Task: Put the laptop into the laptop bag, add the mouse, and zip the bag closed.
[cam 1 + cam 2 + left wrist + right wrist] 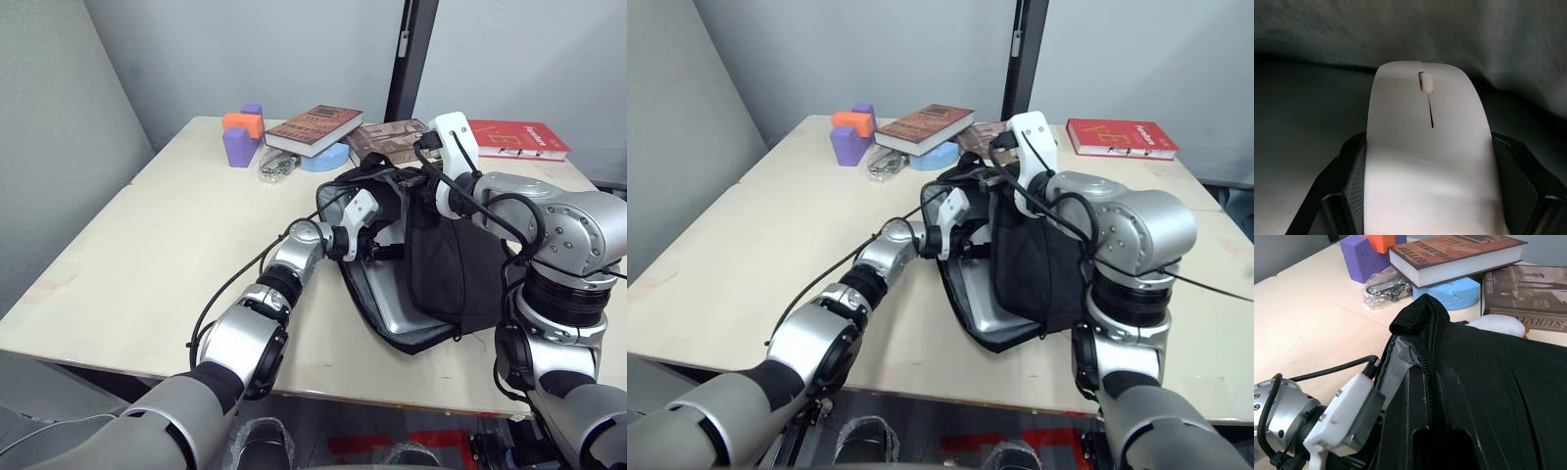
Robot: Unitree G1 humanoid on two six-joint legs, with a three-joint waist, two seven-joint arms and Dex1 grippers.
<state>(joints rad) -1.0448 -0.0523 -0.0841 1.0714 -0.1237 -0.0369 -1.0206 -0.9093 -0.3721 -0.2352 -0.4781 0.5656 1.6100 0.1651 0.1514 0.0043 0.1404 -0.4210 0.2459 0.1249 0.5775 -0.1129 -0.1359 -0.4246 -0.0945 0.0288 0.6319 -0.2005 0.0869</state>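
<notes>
- Left gripper [1425, 215], reaching inside the laptop bag [451, 264], clamps the mouse [1425, 147]; right gripper [1435, 396] pinches the bag's upper flap, lifting it.
- Laptop [397, 311] lies inside.
- Mouse step underway; next, release, withdraw, zip.

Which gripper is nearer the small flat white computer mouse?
Left. The left gripper clamps the small flat white computer mouse inside the black fabric laptop bag; the right gripper holds its flap.

The laptop bag [1488, 382] gapes open along its zip, its grey lining showing. The left arm's wrist [1327, 423] reaches into the gap. Beyond lie a brown book [1454, 254] on a blue foam piece [1449, 291], a purple block [1364, 257], and the table [1308, 328].
</notes>
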